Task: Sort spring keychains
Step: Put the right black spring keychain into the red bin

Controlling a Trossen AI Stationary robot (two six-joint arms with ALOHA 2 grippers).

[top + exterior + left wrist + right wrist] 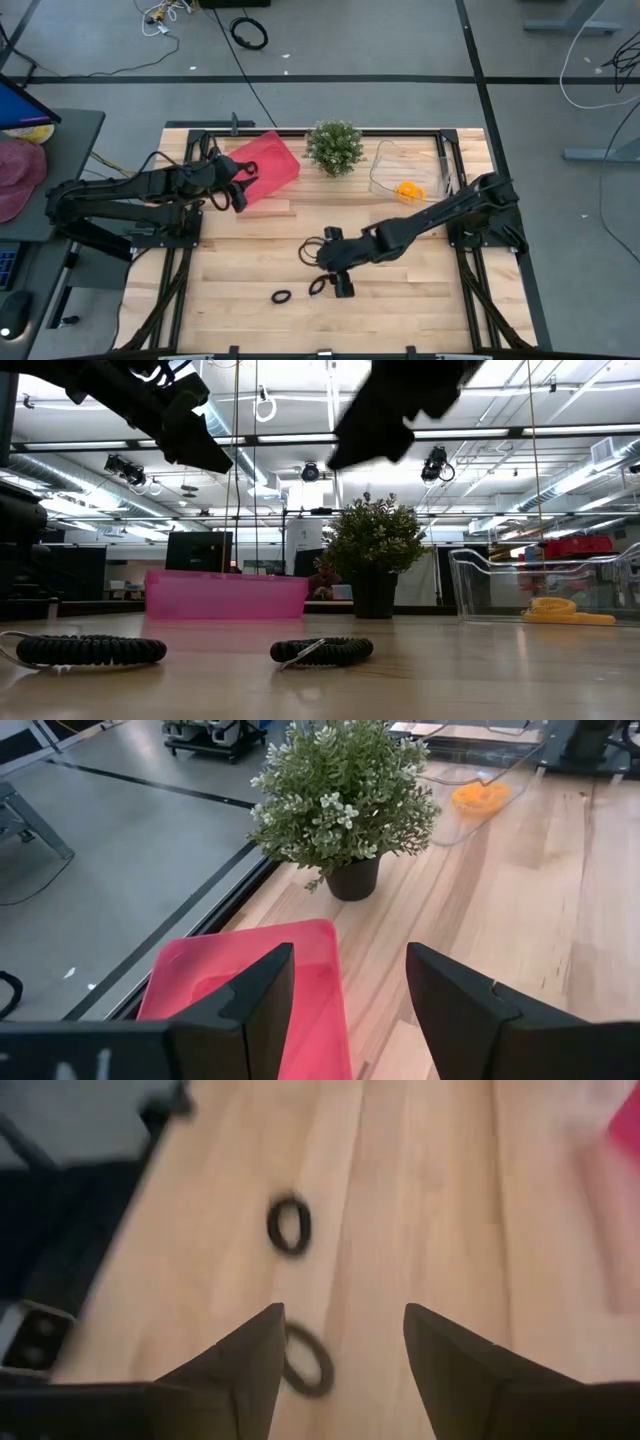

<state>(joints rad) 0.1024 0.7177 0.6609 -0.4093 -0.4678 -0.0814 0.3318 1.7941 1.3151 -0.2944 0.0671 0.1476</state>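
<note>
Two black spring keychains lie flat on the wood near the table's near edge: one (281, 296), the other (318, 285) (320, 651). Orange keychains (408, 190) (480, 795) rest in the clear bin (400, 165). My right gripper (340, 278) (340, 1320) hovers open above the table, with the nearer black keychain (305, 1360) just below one fingertip and another (290, 1225) ahead. My left gripper (238, 190) (350, 955) is open above the pink bin (265, 165) (250, 980) and holds nothing.
A potted green plant (335, 147) (375, 550) stands at the far edge between the pink bin and the clear bin (545, 585). Bare wood lies around the black keychains. Dark frame rails (180, 280) run along the table's left and right sides.
</note>
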